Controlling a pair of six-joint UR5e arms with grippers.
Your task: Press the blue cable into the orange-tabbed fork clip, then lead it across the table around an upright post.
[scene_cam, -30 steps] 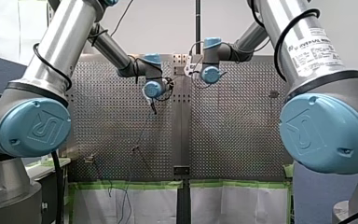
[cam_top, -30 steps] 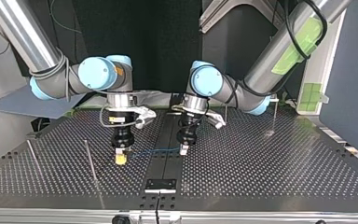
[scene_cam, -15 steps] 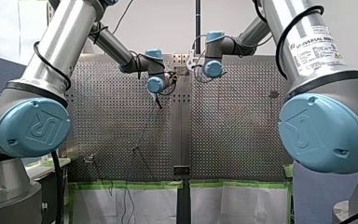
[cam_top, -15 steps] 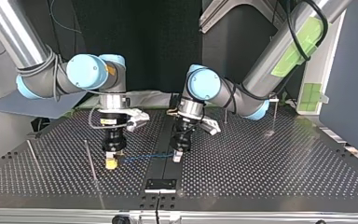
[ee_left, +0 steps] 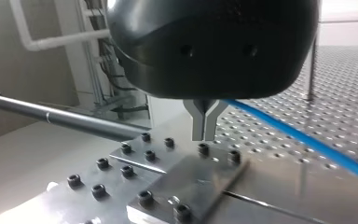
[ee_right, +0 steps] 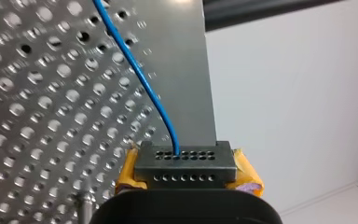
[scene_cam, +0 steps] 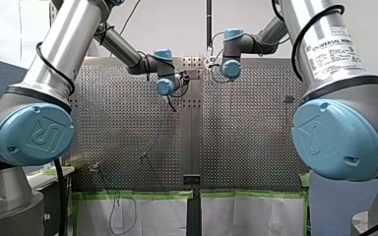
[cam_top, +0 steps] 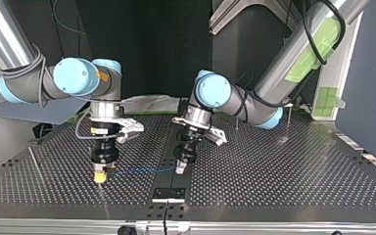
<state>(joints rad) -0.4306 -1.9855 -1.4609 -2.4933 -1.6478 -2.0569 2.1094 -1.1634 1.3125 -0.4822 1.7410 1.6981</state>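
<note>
Blue cable (cam_top: 138, 171) runs left-right in the top view, clamped by my right gripper (cam_top: 99, 178) at left, my left gripper (cam_top: 179, 170) at right.

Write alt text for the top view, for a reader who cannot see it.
Two robot arms hold a blue cable stretched low over a perforated table: my right gripper, yellow-padded, at the view's left, my left gripper near the middle.

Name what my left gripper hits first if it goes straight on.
Probably the bolted metal plate on the table: my left gripper, jaws shut on the blue cable, points down near its screwed edge. Depth is unclear; it could meet bare table beside it.
</note>
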